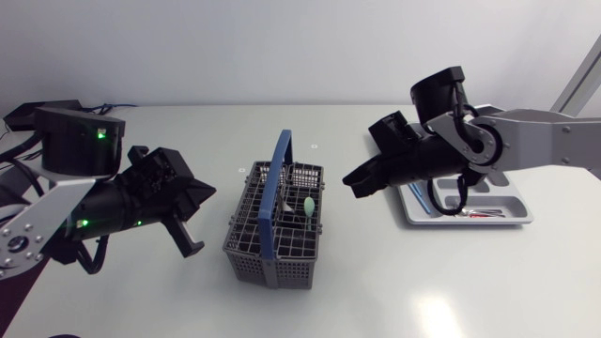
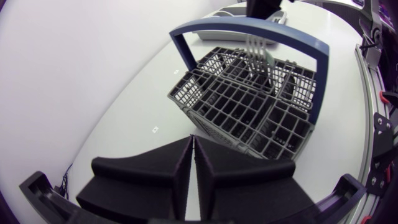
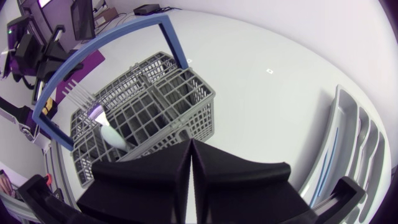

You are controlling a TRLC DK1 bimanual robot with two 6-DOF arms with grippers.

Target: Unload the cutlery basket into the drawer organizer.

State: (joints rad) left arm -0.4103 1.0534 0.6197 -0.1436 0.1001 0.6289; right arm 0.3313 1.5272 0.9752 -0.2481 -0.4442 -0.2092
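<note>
Nearest, in the left wrist view, seeing the left gripper (image 2: 191, 142) pinched flat together, holding nothing; just ahead, finding the grey cutlery basket (image 2: 242, 112) with its blue handle (image 2: 249, 26) arching over; catching a fork (image 2: 258, 50) standing tines-up in a far compartment. Likewise, from the right wrist, seeing the right gripper (image 3: 190, 144) pressed tight on nothing, just beside the basket; picking out a pale green utensil beside the fork here. Looking down from the head view, placing the basket between the two grippers; spotting the drawer organizer (image 1: 512, 211) farther right, carrying a red-marked piece (image 1: 484, 215) missing from both wrist views; getting a blue piece (image 3: 333, 149) in one slot from the right wrist.
</note>
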